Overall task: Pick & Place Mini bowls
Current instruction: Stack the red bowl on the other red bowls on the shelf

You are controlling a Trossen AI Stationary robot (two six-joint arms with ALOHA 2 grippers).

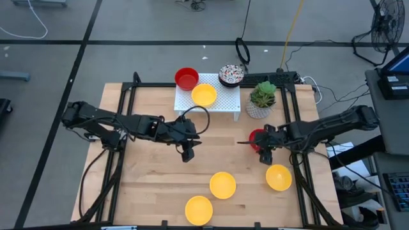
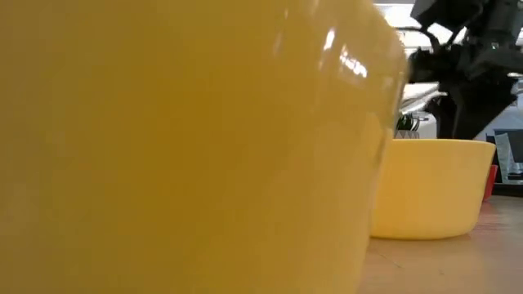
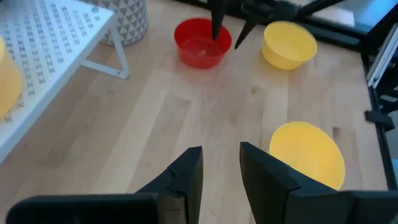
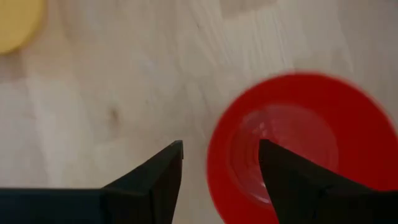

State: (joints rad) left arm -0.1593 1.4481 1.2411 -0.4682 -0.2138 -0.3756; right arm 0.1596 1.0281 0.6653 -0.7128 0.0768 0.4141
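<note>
Right gripper (image 4: pixel 219 167) half open over the red bowl (image 4: pixel 298 146), one finger outside the near rim, the other above the hollow; nothing held yet. Straddling the rim, apparently set to pinch the wall. Likely trouble: glossy wall slipping between the fingers on closing, or the outer finger nudging the bowl sideways across the wood before the grip bites. Also a risk of knocking into the potted plant (image 1: pixel 262 96) just beyond the bowl.

Red bowl upright on the table (image 1: pixel 153 185), mouth facing up, toward the right side, close by the plant pot. Round, so no long axis to speak of; only a vertical axis of symmetry.

Farther out: yellow bowl (image 1: pixel 278 177) near the right gripper, two more yellow bowls (image 1: pixel 222 184) toward the front edge. White rack (image 1: pixel 225 102) at the back carrying a yellow bowl, with a red one and a speckled one at its far edge.

Left gripper (image 3: pixel 221 163) hovering near mid-table, fingers narrowly parted, empty.
</note>
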